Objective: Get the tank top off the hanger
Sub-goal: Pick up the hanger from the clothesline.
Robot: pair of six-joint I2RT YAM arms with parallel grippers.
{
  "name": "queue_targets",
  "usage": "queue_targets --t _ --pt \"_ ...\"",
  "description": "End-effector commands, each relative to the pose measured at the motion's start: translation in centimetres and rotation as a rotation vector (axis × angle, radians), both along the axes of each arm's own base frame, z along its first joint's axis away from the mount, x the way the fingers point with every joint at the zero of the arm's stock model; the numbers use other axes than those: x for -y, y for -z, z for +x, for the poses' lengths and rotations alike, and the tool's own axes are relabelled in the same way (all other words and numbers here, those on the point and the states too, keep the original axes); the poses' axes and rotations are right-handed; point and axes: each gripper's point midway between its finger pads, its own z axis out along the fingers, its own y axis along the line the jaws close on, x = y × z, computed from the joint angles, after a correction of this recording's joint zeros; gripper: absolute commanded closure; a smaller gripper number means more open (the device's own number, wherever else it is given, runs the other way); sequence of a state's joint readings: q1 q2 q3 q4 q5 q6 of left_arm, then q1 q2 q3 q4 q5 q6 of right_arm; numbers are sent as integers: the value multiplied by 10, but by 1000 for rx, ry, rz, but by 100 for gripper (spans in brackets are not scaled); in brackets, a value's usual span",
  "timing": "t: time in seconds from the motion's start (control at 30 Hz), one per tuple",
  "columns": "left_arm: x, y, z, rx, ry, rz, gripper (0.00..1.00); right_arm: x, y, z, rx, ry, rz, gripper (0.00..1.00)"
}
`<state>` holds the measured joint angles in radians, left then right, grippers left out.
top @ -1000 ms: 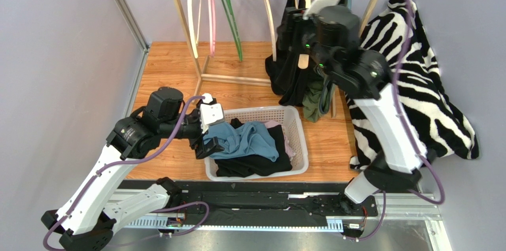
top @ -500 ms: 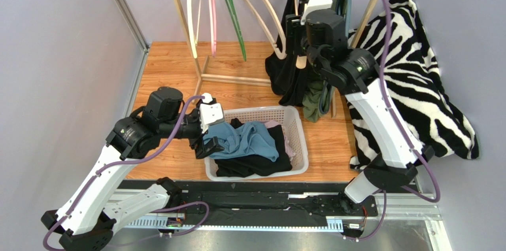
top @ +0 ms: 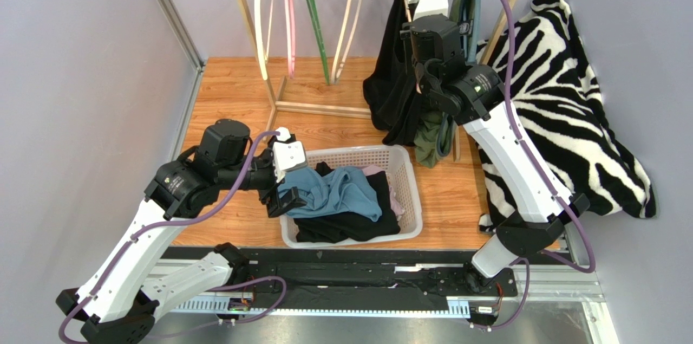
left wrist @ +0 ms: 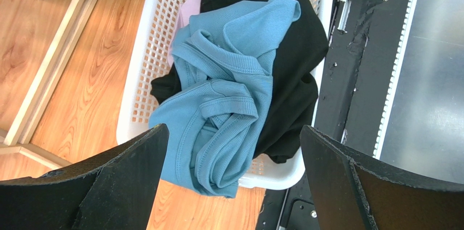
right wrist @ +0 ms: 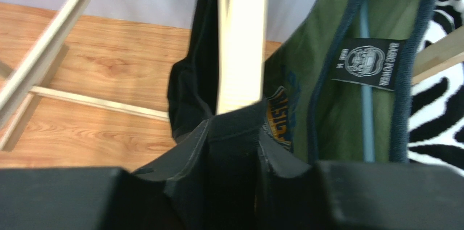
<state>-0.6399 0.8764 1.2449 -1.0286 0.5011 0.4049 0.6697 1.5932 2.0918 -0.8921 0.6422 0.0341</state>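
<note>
Steadying the pale wooden hanger (right wrist: 239, 40) in the clenched right tool (right wrist: 234, 118) at the far edge of the tabletop (top: 236, 88) leaves the released left tool (left wrist: 234, 132) hovering over the laundry basket.

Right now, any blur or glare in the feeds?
Right wrist: soft overall, hanger smeared, label still legible. Left wrist: sharp, ribbing on the blue top clear. Top external: sharp, evenly lit, no glare.
</note>
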Motion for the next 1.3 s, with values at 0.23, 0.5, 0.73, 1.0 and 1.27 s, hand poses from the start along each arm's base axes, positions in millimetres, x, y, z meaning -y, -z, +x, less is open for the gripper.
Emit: queue_targets --t 0.23,0.5,0.73,1.0,1.27 --pt "-1 -12 -1 12 -11 -31 1 25 -26 -4 82 -16 104 100" --pt "-4 -10 -1 25 -23 -26 1 33 -81 -12 259 -18 199 100" --pt "-3 -10 -1 25 -18 -27 1 54 -119 -39 426 -2 285 100" --pt "-4 -11 -1 26 -21 -24 1 42 -83 -35 355 -45 276 100" --pt "-3 -12 -1 25 -16 -28 1 4 -17 -26 -38 -127 222 76"
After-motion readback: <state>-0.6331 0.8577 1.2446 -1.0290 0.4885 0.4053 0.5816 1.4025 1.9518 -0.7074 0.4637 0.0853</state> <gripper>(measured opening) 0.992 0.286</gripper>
